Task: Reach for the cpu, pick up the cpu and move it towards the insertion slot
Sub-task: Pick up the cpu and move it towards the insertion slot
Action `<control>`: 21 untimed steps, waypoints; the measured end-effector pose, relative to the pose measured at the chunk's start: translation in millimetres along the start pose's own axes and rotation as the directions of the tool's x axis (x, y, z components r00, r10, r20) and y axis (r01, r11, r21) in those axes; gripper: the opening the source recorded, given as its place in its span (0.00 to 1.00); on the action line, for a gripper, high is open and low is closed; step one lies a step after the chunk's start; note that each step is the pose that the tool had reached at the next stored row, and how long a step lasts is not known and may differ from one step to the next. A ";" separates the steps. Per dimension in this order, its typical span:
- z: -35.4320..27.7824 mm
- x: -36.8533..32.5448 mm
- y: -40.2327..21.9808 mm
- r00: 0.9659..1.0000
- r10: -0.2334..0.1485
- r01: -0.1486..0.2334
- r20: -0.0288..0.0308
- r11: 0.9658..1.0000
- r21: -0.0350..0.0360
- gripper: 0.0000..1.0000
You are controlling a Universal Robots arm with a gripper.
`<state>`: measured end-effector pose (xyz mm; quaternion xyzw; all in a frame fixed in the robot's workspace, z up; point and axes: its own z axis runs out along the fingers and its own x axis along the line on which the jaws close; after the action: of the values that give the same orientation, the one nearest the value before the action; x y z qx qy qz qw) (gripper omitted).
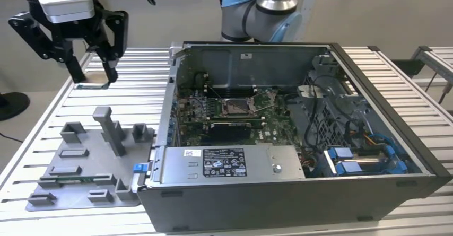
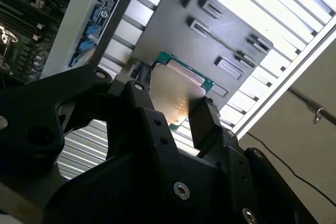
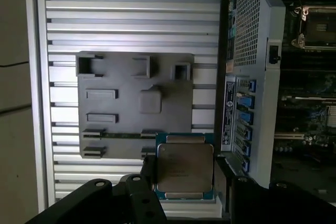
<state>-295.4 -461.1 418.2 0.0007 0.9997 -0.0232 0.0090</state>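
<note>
Our fingers (image 3: 148, 169) pinch the cpu (image 3: 185, 170) by opposite edges, so we should carry it level toward the insertion slot (image 1: 236, 107).

One cpu (image 3: 185, 170), one insertion slot (image 1: 236, 107), one computer case (image 1: 283, 196).

The gripper (image 1: 93, 81) was matte black, with jointed linkage fingers (image 1: 73, 69), a white-and-grey housing and looping black cables. Silver screw heads (image 2: 181, 190) dotted its links in the second wrist view. Behind the computer case (image 1: 297, 193), the arm (image 1: 272, 5) was silver with pale blue joint caps.
</note>
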 end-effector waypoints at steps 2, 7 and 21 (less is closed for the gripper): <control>0.1 -3.4 0.0 1.000 0.000 0.000 0.000 1.000 0.000 0.00; 0.2 -11.6 0.0 1.000 0.000 0.000 0.000 1.000 0.000 0.00; 0.8 -40.0 0.0 1.000 0.000 0.000 -0.001 1.000 0.000 0.00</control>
<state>-255.4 -461.2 418.1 0.0007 0.9997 -0.0232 0.0085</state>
